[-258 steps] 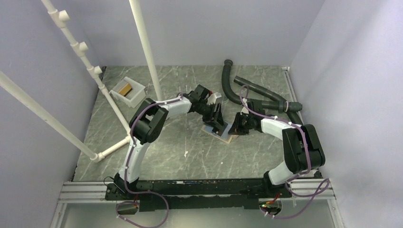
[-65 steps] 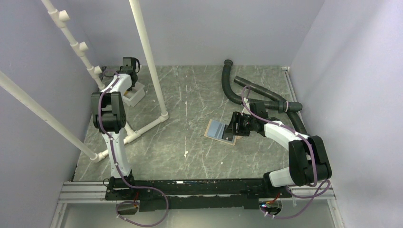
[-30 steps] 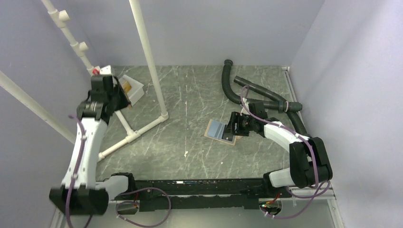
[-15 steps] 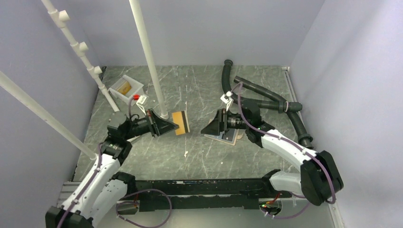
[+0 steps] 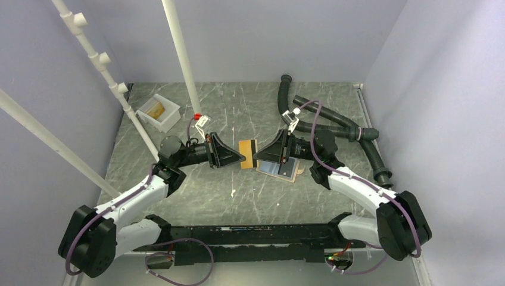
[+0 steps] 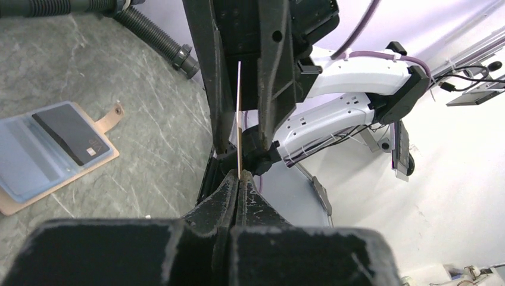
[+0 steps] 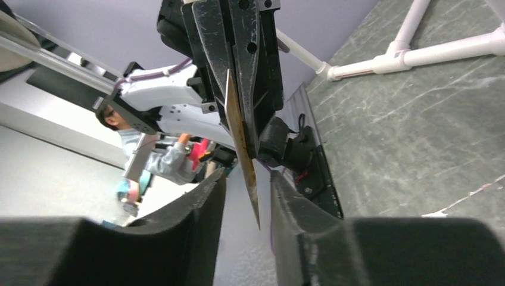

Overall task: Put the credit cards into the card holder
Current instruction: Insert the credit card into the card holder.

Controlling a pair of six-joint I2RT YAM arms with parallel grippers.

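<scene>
My left gripper [image 5: 242,158] is shut on one edge of a golden-brown credit card [image 5: 248,146] and holds it above the table. That card [image 6: 239,113] shows edge-on in the left wrist view, pinched at the left gripper [image 6: 238,177]. My right gripper [image 5: 257,155] faces it from the right. In the right wrist view the card [image 7: 241,140] stands between the fingers of the right gripper [image 7: 248,174], with a gap on each side. The card holder [image 5: 284,171] lies open on the table beneath, tan-edged with a pale blue inside [image 6: 24,158]. A dark credit card [image 6: 70,137] sits in it.
A white tray [image 5: 170,117] at the back left holds something golden-brown [image 5: 156,109]. White PVC pipes [image 5: 184,65] stand beside it. Black corrugated hoses [image 5: 321,116] lie at the back right. The arms' base rail [image 5: 250,235] runs along the near edge.
My left arm has carried the golden-brown card from the tray rightward to the right gripper. The right gripper has lifted off the card holder, and its jaws are now closing around the card.
</scene>
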